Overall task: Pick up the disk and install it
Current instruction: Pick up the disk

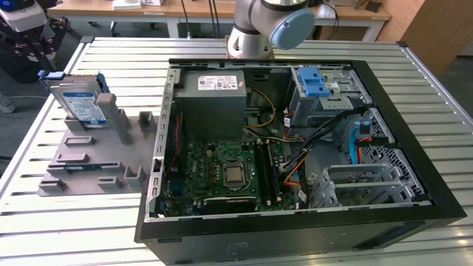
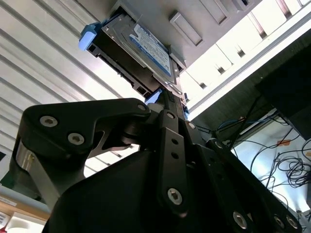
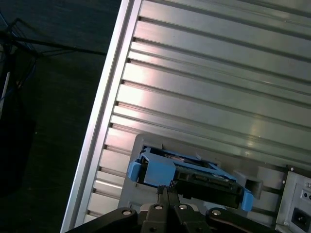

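The silver rectangular disk (image 1: pixel 80 103) with a blue-and-white label and blue plastic bracket stands on edge in the grey plastic slotted holder (image 1: pixel 88 160) on the ribbed aluminium table (image 1: pixel 74 233), at the exterior view's left. In both wrist views the black gripper (image 3: pixel 164 190) (image 2: pixel 167 95) points at the disk (image 3: pixel 204 182) (image 2: pixel 150 48), fingers pressed together and empty. For a sound pick, spread the jaws wider than the drive, centre them over its free edge and clamp the flat faces squarely; a skewed grip would likely bind it in the slot.

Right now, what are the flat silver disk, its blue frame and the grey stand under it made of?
Flat silver disk: looks like metal, dull shine, with a papery blue-and-white label.
Blue frame: probably plastic, smooth, even colour.
Grey stand: matte, likely plastic; hard to be sure.
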